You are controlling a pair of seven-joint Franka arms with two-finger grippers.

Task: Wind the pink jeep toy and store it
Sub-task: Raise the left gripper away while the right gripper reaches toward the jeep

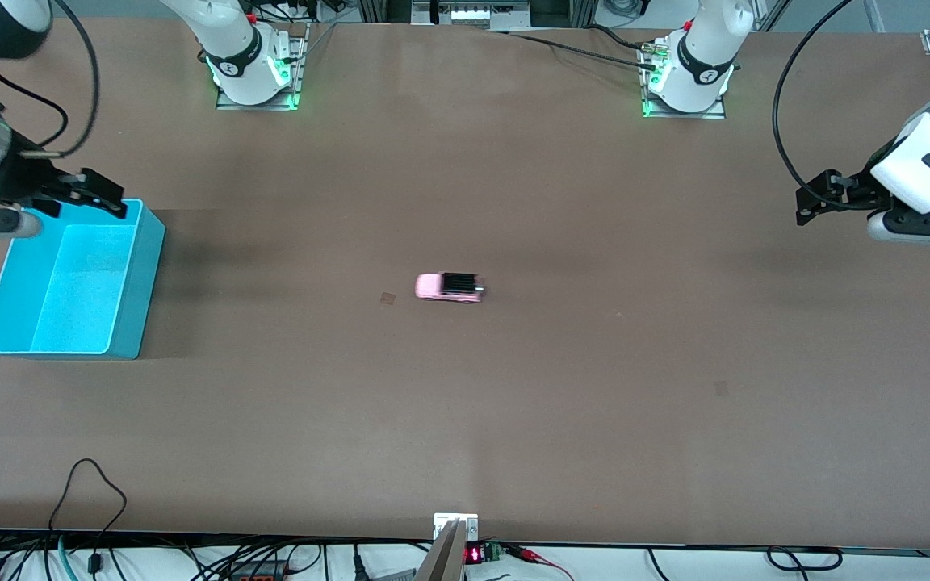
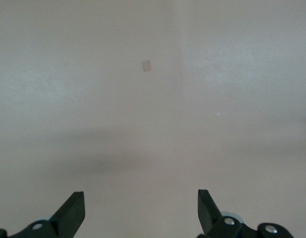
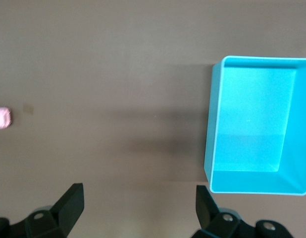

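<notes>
The pink jeep toy (image 1: pixel 449 286), with a black ribbed roof panel, stands alone on the brown table near its middle; its pink end shows at the edge of the right wrist view (image 3: pixel 2 118). The cyan bin (image 1: pixel 136 278) is empty at the right arm's end of the table and shows in the right wrist view (image 3: pixel 215 124). My right gripper (image 1: pixel 94 195) is open and empty, held over bare table beside the bin, on the jeep's side. My left gripper (image 1: pixel 818 202) is open and empty, held over bare table at the left arm's end (image 2: pixel 141 210).
A small faded square mark (image 1: pixel 387 298) lies on the table beside the jeep, toward the bin. Another faint mark (image 1: pixel 721 389) lies nearer the front camera toward the left arm's end. Cables hang along the table's front edge (image 1: pixel 94 484).
</notes>
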